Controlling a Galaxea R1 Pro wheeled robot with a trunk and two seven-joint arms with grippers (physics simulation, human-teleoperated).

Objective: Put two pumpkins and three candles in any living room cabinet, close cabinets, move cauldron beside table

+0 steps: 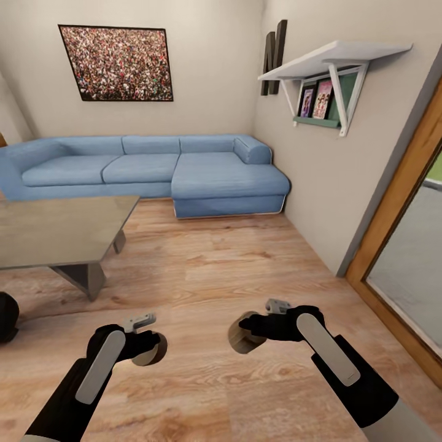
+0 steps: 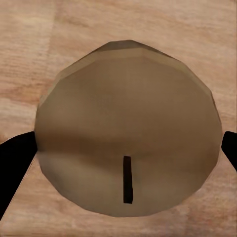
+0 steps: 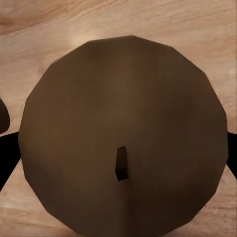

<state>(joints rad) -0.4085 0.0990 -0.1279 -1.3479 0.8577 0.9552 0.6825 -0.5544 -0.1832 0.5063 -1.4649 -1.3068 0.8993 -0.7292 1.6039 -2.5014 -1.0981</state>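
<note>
Evidently mid-transit, left claw and right claw each pinch a candle above the floor, carrying both cabinet-bound, desk at ten o'clock.

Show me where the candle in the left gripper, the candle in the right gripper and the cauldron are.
candle in left gripper (image 2: 128, 128): left wrist view, flat top face.
candle in right gripper (image 3: 123, 133): right wrist view, flat top face.
cauldron (image 1: 7, 316): head view, rounded black side.

Blue sofa, pale wood-grain floor, grey table, beige-brown candles with dark wicks.
</note>
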